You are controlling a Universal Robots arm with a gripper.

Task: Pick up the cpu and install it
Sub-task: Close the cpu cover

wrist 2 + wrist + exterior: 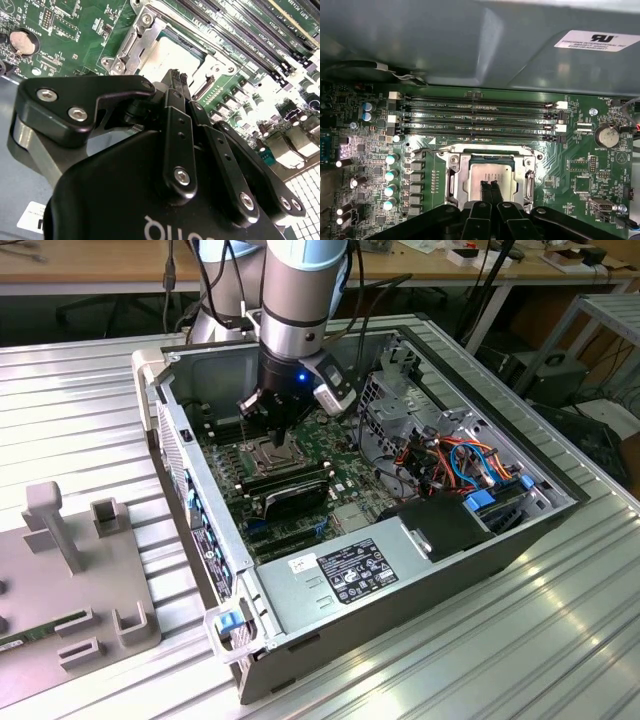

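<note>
1. The arm reaches down into the open case, with the gripper low over the motherboard, at the socket.
2. In the first wrist view the cpu lies flat in the socket, its silver-grey top facing up and the metal frame around it on all 4 sides. It sits just beside the memory slots.
3. The 2 fingers are pressed together with no gap that I can see, and nothing is held between them. The tips stand over the middle of the cpu top, and I cannot tell whether they touch it or hang just above it.
4. The second wrist view agrees: the closed tips of the gripper are at the near edge of the cpu, which rests level inside the frame.
5. Judged from this, the pick-up and the placing are done, since the chip is in its socket and out of the gripper's hold.
6. I cannot tell whether the cpu is fully seated or whether the frame is latched down over it. The install looks close to finished, but that is not confirmed.
</note>
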